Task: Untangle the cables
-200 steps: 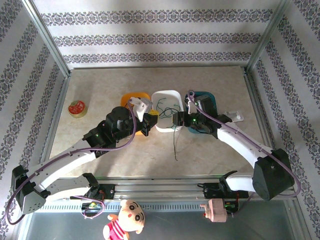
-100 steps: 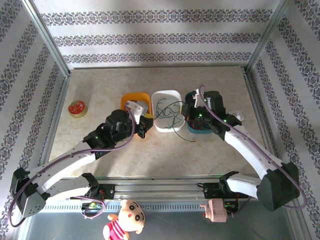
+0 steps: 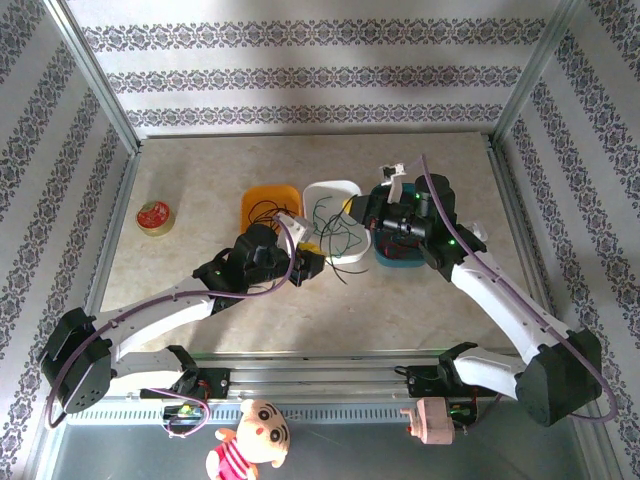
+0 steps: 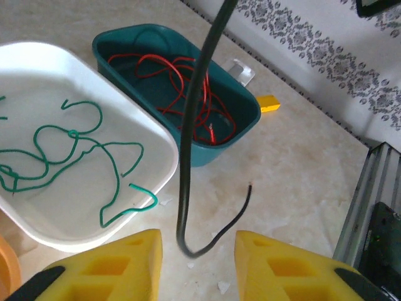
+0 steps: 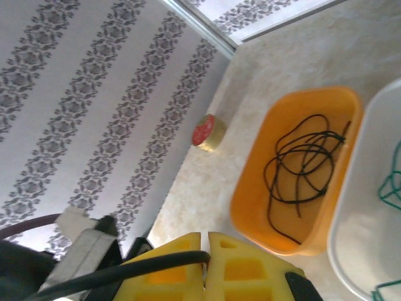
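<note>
**Left wrist.** Left gripper (image 4: 197,241): yellow fingers (image 4: 119,269) stand apart, nothing pinched. The hanging black cable (image 4: 188,157) comes down from 12 o'clock and bends in the gap just ahead of the fingers. Its free end curls up toward 3 o'clock over the table (image 4: 301,163). White tray (image 4: 169,157) at 9 o'clock holds the green cable (image 4: 75,135). Teal tray (image 4: 219,147) at 12 o'clock, just beside the white one, holds the red cable (image 4: 188,75).

**Right wrist.** Right gripper (image 5: 205,241): fingers pressed together, clamped on the hanging black cable, which runs out of the grip toward 8 o'clock. Orange tray (image 5: 250,207) at 3 o'clock holds a coiled black cable (image 5: 301,166). Tape roll (image 5: 208,132) lies just above centre, apart from the tray. White tray edge at 4 o'clock, with a bit of green cable showing in it.

**Top external.** Three trays in a row mid-table: orange toward 9 o'clock, white in the centre, teal toward 3 o'clock and partly under the right arm. The right gripper is over the white tray's 3 o'clock side. The left gripper is at that tray's 6 o'clock edge. The hanging black cable drapes from the right gripper down past the white tray's near rim. Tape roll at 9 o'clock, well apart from the trays.
</note>
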